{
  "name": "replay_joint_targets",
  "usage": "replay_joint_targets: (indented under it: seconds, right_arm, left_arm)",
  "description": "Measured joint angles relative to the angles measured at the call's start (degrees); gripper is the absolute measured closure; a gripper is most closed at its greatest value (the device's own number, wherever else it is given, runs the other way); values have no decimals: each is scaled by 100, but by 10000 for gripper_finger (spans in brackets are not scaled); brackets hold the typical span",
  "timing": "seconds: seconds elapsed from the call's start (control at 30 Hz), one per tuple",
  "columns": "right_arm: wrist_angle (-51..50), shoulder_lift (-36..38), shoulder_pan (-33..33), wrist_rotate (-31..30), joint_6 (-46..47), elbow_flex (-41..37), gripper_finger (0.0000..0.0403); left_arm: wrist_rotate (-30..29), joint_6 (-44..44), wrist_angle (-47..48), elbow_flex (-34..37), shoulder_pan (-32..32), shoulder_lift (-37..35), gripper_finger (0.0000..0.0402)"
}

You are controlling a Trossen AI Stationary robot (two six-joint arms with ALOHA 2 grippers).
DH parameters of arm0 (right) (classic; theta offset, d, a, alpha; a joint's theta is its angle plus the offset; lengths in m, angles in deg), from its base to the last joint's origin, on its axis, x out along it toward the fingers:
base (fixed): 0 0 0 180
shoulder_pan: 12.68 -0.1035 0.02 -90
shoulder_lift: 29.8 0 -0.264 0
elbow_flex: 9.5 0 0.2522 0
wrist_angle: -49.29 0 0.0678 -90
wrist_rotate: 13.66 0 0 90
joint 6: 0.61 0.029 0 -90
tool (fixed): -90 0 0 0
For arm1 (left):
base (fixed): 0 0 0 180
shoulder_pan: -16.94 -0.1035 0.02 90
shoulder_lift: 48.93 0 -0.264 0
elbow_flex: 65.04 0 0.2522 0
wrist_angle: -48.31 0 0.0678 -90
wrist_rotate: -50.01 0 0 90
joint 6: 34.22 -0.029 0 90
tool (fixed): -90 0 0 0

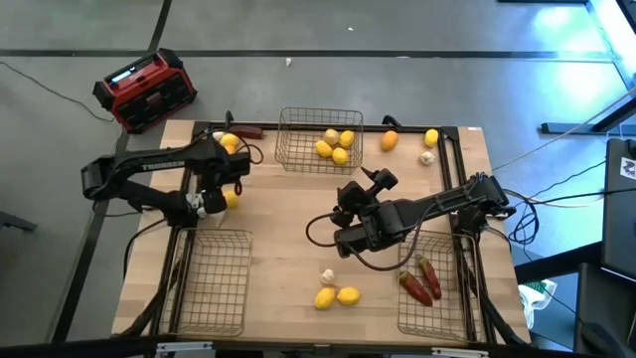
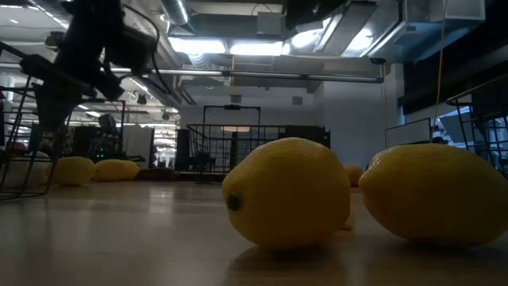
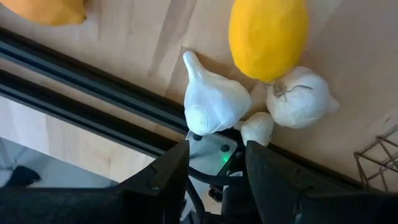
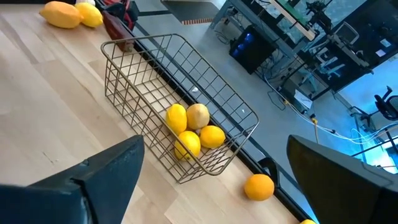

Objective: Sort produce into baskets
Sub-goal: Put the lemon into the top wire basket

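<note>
Left pincer [image 3: 214, 165]: at the worktop's [image 1: 288, 239] left rear edge, fingers parted, pointed at a garlic bulb [image 3: 211, 102] just ahead; whether they touch it cannot be told. Two more bulbs [image 3: 298, 96] and a lemon [image 3: 268, 34] lie beside it.

Right pincer [image 1: 350, 204]: mid-worktop, fingers wide apart, empty, facing the rear basket [image 4: 186, 74] holding four fruits [image 4: 186, 127]. Chilies [image 1: 419, 280] lie in the right basket [image 1: 429, 318]. Left basket [image 1: 214, 288] holds nothing
</note>
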State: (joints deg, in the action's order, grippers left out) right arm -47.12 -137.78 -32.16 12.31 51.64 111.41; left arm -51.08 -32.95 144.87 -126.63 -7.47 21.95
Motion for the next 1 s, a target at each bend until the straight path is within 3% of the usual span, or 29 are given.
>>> replay_joint_targets:
  seconds: [0.43, 1.0]
  right_arm:
    - [2, 4, 0, 9, -2, 0, 13]
    - [5, 4, 0, 15, -2, 0, 13]
  left_arm:
    - [200, -317, -187, 52, -201, 816, 247]
    - [199, -519, -356, 107, -319, 957, 247]
